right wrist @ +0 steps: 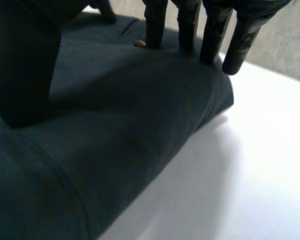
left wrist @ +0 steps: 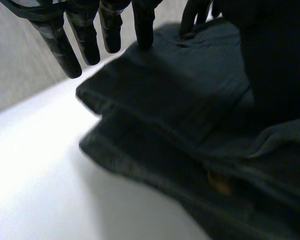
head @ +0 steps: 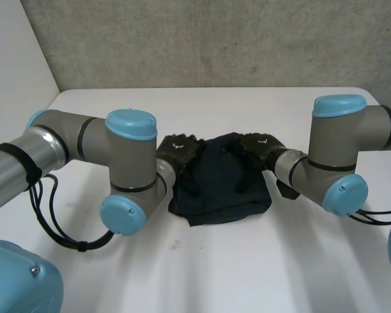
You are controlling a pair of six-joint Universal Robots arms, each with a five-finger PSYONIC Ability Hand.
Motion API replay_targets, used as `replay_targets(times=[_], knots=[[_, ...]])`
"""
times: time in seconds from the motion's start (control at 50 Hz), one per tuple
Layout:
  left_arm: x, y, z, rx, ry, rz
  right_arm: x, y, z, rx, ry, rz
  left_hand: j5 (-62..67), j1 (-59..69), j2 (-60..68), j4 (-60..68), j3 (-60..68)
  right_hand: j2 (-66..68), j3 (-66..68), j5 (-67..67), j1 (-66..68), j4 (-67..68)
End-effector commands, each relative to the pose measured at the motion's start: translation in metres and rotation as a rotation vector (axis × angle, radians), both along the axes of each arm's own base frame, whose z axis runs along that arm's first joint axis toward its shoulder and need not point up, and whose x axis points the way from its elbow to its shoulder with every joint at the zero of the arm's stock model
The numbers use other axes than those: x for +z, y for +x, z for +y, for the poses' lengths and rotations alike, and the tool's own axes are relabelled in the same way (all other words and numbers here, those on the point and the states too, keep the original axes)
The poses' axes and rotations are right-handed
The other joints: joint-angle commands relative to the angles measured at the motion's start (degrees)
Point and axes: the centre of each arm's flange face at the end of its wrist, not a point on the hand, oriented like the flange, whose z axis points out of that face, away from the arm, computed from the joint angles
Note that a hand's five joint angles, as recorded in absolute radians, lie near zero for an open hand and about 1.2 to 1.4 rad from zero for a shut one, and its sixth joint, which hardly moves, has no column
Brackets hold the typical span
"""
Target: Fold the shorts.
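The dark shorts (head: 220, 182) lie folded into a compact stack in the middle of the white table (head: 247, 261). My left hand (head: 180, 151) is at the stack's left side, its fingers (left wrist: 109, 30) straight and held above the shorts (left wrist: 180, 110). My right hand (head: 257, 149) lies on the right side of the stack. Its fingers (right wrist: 210, 35) are straight and press down on the shorts (right wrist: 115, 115) near their edge. Neither hand grips the cloth.
Both grey arms with light-blue caps reach in over the table from either side. A grey wall (head: 215, 39) stands behind the table's far edge. White tabletop lies in front of the shorts.
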Motion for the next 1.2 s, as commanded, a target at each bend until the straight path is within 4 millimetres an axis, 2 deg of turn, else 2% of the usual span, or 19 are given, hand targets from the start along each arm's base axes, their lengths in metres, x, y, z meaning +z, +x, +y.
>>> replay_targets(times=[0.02, 0.2, 0.34, 0.4, 0.42, 0.48, 0.5, 0.56, 0.58, 0.64, 0.66, 0.7, 0.72, 0.8, 0.84, 1.02, 1.2], knots=[[-0.006, 0.013, 0.003, 0.059, 0.042, -0.101, -0.007, -0.003, -0.002, 0.012, 0.004, 0.041, 0.9, 2.3, 2.0, 1.9, 1.3, -2.5, -2.2, -3.5, -1.2, -3.4], [-0.024, 0.024, 0.012, 0.039, 0.007, -0.293, -0.016, -0.006, 0.002, 0.039, -0.004, 0.096, 0.4, 1.8, 1.5, 1.4, 0.8, -2.5, -2.2, -3.5, -1.2, -3.4], [-0.021, 0.023, 0.012, 0.035, -0.001, -0.283, -0.016, -0.007, 0.005, 0.067, -0.038, 0.15, 0.2, 1.6, 1.3, 1.2, 0.6, -2.5, -2.2, -3.5, -1.2, -3.4], [0.005, 0.021, 0.012, 0.042, -0.045, -0.226, -0.001, -0.008, 0.005, 0.064, -0.072, 0.139, -0.1, 1.3, 1.0, 0.9, 0.3, -2.5, -2.2, -3.5, -1.2, -3.4], [0.024, 0.02, 0.012, 0.049, -0.073, -0.179, 0.018, -0.008, 0.005, 0.059, -0.113, 0.117, -0.3, 1.1, 0.8, 0.7, 0.1, -2.5, -2.2, -3.5, -1.2, -3.4], [0.052, 0.02, 0.013, 0.071, -0.106, -0.095, 0.049, -0.011, 0.006, 0.042, -0.182, 0.09, -0.4, 0.9, 0.6, 0.6, 0.0, -2.5, -2.2, -3.5, -1.2, -3.4], [0.075, 0.023, 0.012, 0.091, -0.131, -0.03, 0.068, -0.016, 0.004, 0.003, -0.227, 0.066, -0.4, 0.9, 0.6, 0.6, 0.0, -2.5, -2.2, -3.5, -1.2, -3.4], [0.113, 0.031, 0.014, 0.121, -0.171, 0.077, 0.101, -0.026, -0.001, -0.098, -0.31, 0.007, -0.9, 0.4, 0.1, 0.1, -0.5, -2.5, -2.2, -3.5, -1.2, -3.4], [0.135, 0.038, 0.013, 0.143, -0.193, 0.138, 0.124, -0.035, -0.002, -0.178, -0.362, -0.039, -0.9, 0.4, 0.1, 0.1, -0.5, -2.5, -2.2, -3.5, -1.2, -3.4], [0.165, 0.058, 0.006, 0.197, -0.226, 0.213, 0.155, -0.048, 0.0, -0.286, -0.428, -0.098, -0.9, 0.4, 0.1, 0.1, -0.5, -2.5, -2.2, -3.5, -1.2, -3.4], [0.18, 0.074, 0.001, 0.235, -0.24, 0.247, 0.171, -0.057, 0.003, -0.341, -0.457, -0.121, -0.6, 0.8, 0.4, 0.4, -0.2, -2.5, -2.2, -3.5, -1.2, -3.4], [0.191, 0.088, -0.002, 0.264, -0.247, 0.263, 0.184, -0.066, 0.006, -0.389, -0.483, -0.124, -0.4, 0.9, 0.6, 0.6, 0.0, -2.5, -2.2, -3.5, -1.2, -3.4], [0.201, 0.103, -0.001, 0.286, -0.241, 0.268, 0.194, -0.075, 0.009, -0.424, -0.501, -0.117, -0.4, 0.9, 0.6, 0.6, 0.0, -2.5, -2.2, -3.5, -1.2, -3.4], [0.213, 0.125, 0.007, 0.309, -0.2, 0.252, 0.202, -0.085, 0.019, -0.441, -0.482, -0.077, -1.9, -0.6, -0.9, -1.0, -1.6, -2.5, -2.2, -3.5, -1.2, -3.4], [0.213, 0.13, 0.011, 0.312, -0.183, 0.246, 0.201, -0.087, 0.022, -0.439, -0.462, -0.066, -1.9, -0.6, -0.9, -1.0, -1.6, -2.5, -2.2, -3.5, -1.2, -3.4], [0.22, 0.137, 0.023, 0.309, -0.185, 0.257, 0.197, -0.086, 0.025, -0.433, -0.433, -0.059, -2.6, -1.3, -1.6, -1.6, -2.2, -2.5, -2.2, -3.5, -1.2, -3.4], [0.212, 0.137, 0.024, 0.309, -0.164, 0.243, 0.189, -0.083, 0.028, -0.423, -0.424, -0.056, -2.6, -1.3, -1.6, -1.6, -2.2, -2.5, -2.2, -3.5, -1.2, -3.4]])
